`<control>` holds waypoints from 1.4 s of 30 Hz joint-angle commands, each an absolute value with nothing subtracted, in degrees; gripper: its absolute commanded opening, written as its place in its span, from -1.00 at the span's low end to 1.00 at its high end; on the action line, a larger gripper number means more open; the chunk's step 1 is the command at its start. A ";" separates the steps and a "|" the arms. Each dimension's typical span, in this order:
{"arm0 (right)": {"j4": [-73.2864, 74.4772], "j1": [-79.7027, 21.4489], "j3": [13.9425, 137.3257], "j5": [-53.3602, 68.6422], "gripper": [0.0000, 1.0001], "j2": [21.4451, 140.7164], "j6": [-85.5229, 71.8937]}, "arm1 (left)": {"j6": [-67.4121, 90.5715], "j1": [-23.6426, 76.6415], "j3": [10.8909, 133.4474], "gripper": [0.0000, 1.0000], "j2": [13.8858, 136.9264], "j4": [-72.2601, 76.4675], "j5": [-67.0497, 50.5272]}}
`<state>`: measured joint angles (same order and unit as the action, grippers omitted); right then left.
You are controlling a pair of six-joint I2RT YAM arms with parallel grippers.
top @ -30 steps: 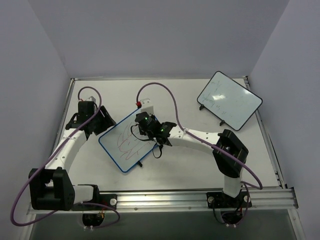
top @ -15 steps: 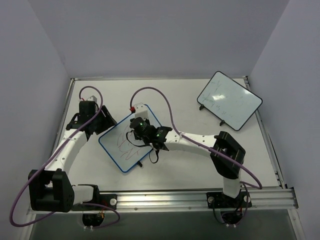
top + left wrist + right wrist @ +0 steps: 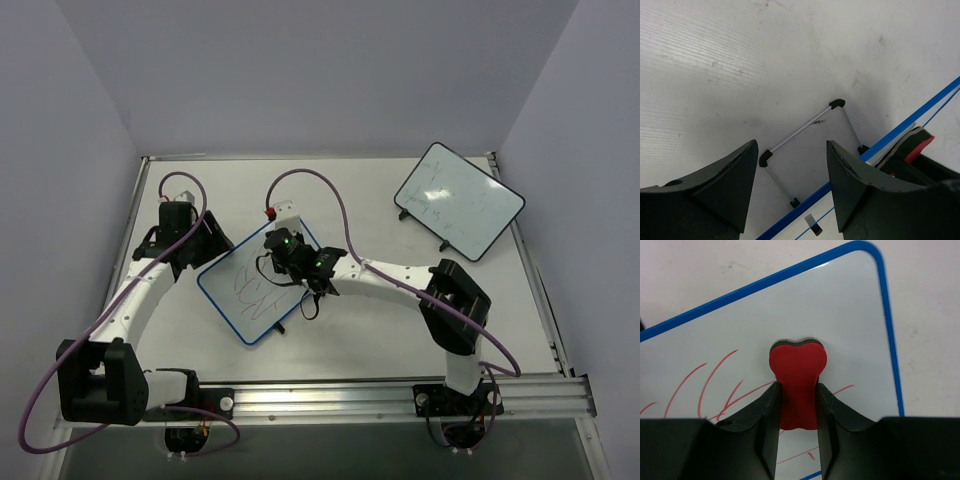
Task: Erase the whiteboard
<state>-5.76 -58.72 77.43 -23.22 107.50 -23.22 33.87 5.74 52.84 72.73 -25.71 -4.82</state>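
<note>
1. The whiteboard (image 3: 255,283) sits left of centre in the overhead view. It is a rounded rectangle turned on a diagonal, between the two arms. Its face is smooth, glossy white inside a thin blue frame.
2. Scribbles (image 3: 715,385) are thin, curved red strokes. They cover the lower left of the right wrist view, and the board's upper right corner there is bare white.
3. The right claw (image 3: 796,390) is clenched on the eraser (image 3: 797,360), its two black, matte fingers pinching the narrow waist from both sides.
4. The eraser is a red, waisted block with a lobed head like a heart. A dark backing layer shows as a thin rim around the head. The head lies against the board face, near the blue frame's rounded corner.
5. The left claw (image 3: 791,145) is released. Its broad, black, wedge-shaped fingers stand apart with nothing between them, above the counter (image 3: 740,60) just beside the board's blue edge.
6. A wire stand (image 3: 800,131) is made of thin, pale metal rods with black rubber tips. It rests on the counter next to that edge.
7. The counter is painted white, with a fine streaked grain and a few small scuffs.
8. A second, black-framed board (image 3: 459,200) lies at the upper right of the overhead view, well apart. It is rounded and carries faint marks.
</note>
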 commanded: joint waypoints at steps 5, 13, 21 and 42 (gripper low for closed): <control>-4.57 -52.74 78.66 -24.87 -0.85 105.64 -21.18 | 33.13 6.59 53.88 0.31 70.58 -23.55 -5.01; -4.48 -54.05 80.68 -23.82 -0.87 107.05 -20.48 | 33.05 6.77 53.88 0.31 70.75 -23.56 -5.01; -4.92 -61.87 83.66 -24.34 -0.88 109.68 -21.27 | 32.96 7.12 53.70 0.30 70.49 -23.64 -4.83; -2.29 -58.54 81.13 -26.54 -0.88 107.84 -21.97 | 32.96 7.38 53.70 0.30 69.96 -23.56 -5.10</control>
<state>-4.10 -61.12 82.67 -24.01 110.50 -21.61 33.71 6.79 52.84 71.70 -25.36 -4.25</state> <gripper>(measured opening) 0.260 0.652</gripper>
